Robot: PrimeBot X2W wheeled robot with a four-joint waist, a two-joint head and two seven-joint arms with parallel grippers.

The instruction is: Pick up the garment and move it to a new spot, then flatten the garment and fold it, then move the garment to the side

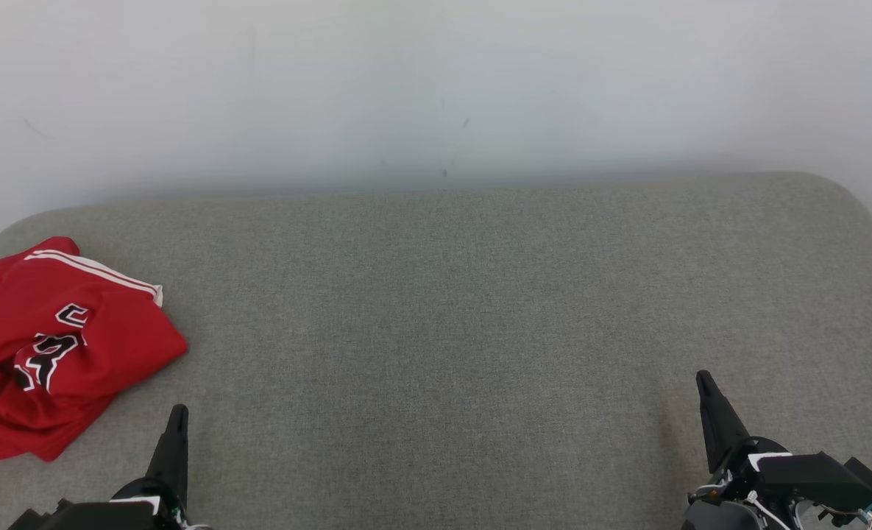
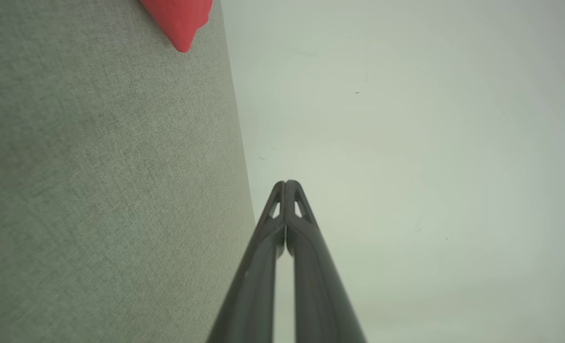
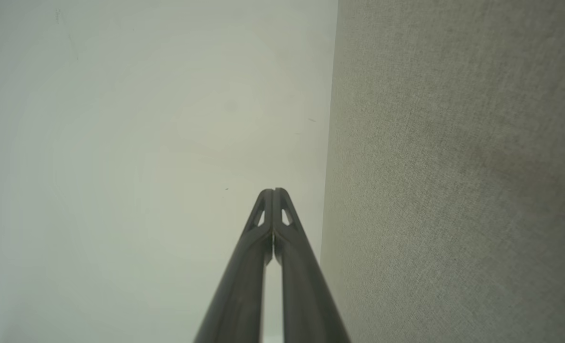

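garment crumpled, cropped at left (lettering folded, unreadable)

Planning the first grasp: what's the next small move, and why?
Probably swing the left end effector leftward toward the garment and open it. The garment lies crumpled at the left edge of the grey surface, nearest that arm; both end effectors are shut and holding nothing, the right end effector far across.

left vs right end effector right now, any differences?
The left end effector sits close to the crumpled red garment; the right end effector is far across the grey surface from it. In the head view the right end effector's tip reaches higher than the left end effector's. Both are shut and hold nothing.
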